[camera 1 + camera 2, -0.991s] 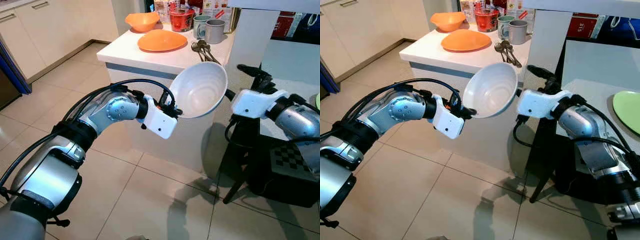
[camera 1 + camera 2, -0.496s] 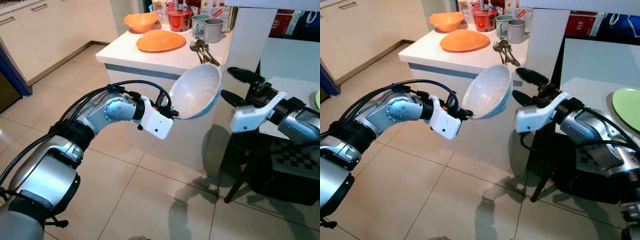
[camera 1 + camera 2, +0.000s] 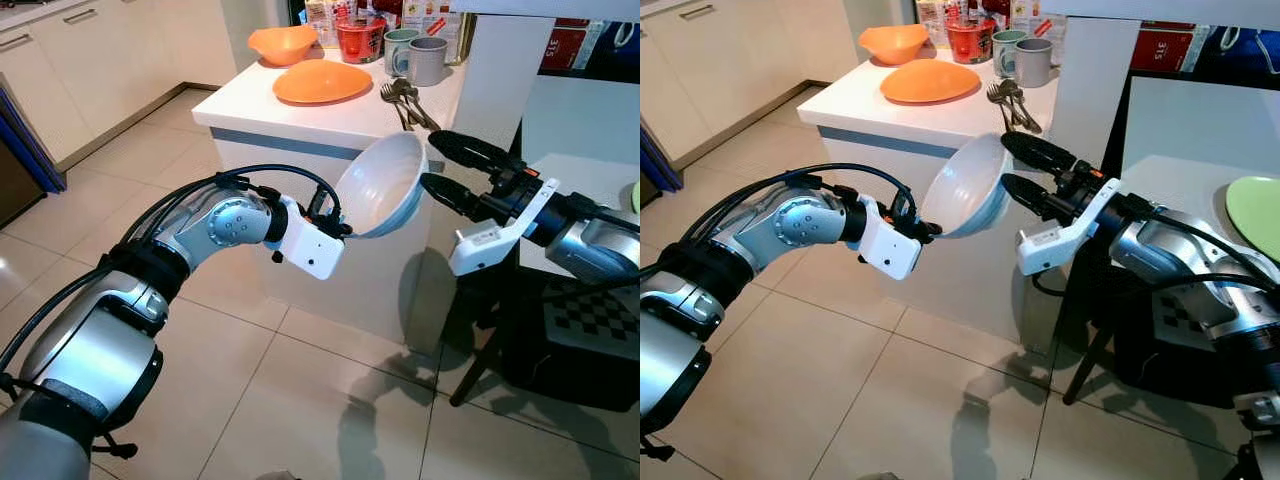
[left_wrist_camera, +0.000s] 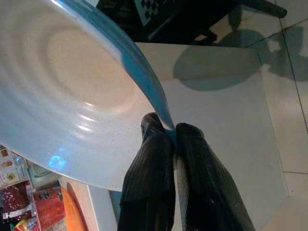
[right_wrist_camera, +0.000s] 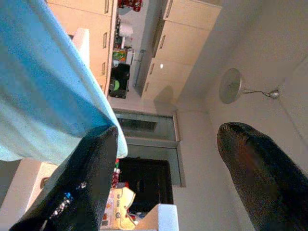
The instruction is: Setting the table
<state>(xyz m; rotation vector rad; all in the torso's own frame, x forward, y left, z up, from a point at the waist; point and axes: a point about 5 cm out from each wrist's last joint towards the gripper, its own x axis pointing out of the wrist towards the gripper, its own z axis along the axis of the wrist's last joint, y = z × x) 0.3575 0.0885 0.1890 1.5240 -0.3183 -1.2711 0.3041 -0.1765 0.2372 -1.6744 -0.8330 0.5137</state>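
A white bowl (image 3: 385,185) with a pale blue outside hangs tilted in the air in front of the counter. My left gripper (image 3: 340,228) is shut on its lower rim, and the left wrist view shows both fingers (image 4: 149,144) pinching that rim of the bowl (image 4: 72,96). My right gripper (image 3: 1005,161) is open at the bowl's right side, its fingertips level with the rim. In the right wrist view the bowl's blue wall (image 5: 43,86) lies beside one finger (image 5: 91,159). I cannot tell whether they touch.
The white counter (image 3: 300,115) behind carries an orange plate (image 3: 322,82), an orange bowl (image 3: 284,42), a red container (image 3: 362,38), two mugs (image 3: 428,60) and cutlery (image 3: 405,100). A green plate (image 3: 1255,215) lies on the table at right, above a black chair (image 3: 520,330).
My right gripper has turned and brought its open fingers up to the bowl's right rim. The left gripper has tilted the bowl more edge-on and drawn it slightly left.
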